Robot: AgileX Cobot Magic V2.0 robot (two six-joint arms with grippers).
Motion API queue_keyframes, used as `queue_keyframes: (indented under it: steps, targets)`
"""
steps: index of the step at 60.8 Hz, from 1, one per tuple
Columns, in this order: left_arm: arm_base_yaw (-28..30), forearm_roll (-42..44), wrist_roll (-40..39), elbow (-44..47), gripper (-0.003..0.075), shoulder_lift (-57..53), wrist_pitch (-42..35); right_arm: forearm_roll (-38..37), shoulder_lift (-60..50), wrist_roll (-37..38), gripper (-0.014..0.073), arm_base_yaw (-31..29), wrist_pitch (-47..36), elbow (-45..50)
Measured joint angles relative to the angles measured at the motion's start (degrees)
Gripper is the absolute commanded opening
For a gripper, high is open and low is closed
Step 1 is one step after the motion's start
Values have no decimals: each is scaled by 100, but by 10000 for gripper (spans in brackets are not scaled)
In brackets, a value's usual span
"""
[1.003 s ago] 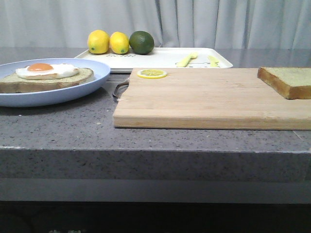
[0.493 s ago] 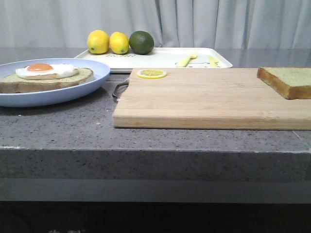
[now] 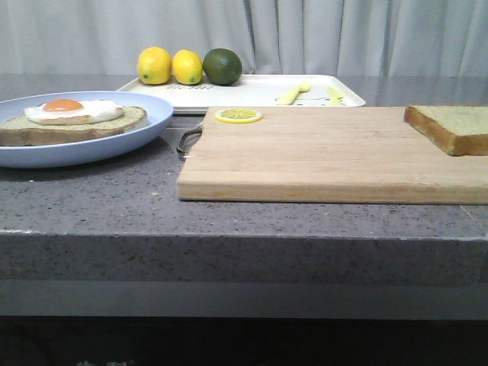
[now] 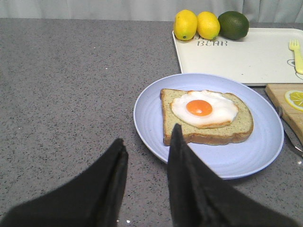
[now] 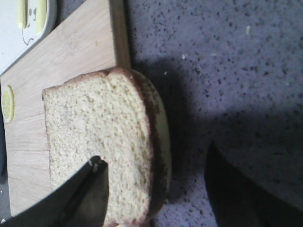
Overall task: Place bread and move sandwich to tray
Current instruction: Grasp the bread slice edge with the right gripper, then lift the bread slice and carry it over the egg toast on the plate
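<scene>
Nothing looks done yet: the bread (image 5: 94,142) is lying on the cutting board (image 3: 320,156) between the right gripper (image 5: 156,189)'s wide-spread fingers, the egg-topped sandwich (image 4: 206,116) is sitting on its blue plate (image 4: 151,101) off the tray (image 3: 252,90), and the left gripper (image 4: 147,146) is hovering narrowly parted, holding nothing.

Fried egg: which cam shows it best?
Left wrist view: the fried egg shows from above, yolk and white whole, on its bread slice. Front view shows it side-on and flattened. Right wrist view misses it.
</scene>
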Motion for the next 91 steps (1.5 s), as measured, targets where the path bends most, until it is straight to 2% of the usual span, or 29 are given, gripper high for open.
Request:
queue_keyframes:
  steps: [23,38,44,58,68,79,91]
  targets:
    - [0,0,0,0,210,0,0,216,350,-179,443,302,21,-38]
    - [0,0,0,0,209,0,0,574,415,-367,149,302,-27,-48]
    - [0,0,0,0,210,0,0,628,415,-389,91,302,-27,-48]
    - [0,0,0,0,210,0,0,824,392,-405,87,334,-27,-48]
    - [0,0,0,0,210,0,0,1171,173,-357,87,579,-55,-48]
    - [0,0,0,0,210,0,0,1849,-10,-353,87,1171,-55,-48]
    - [0,0,0,0,209,0,0,3112,-23,-353,87,2218,-72,-48]
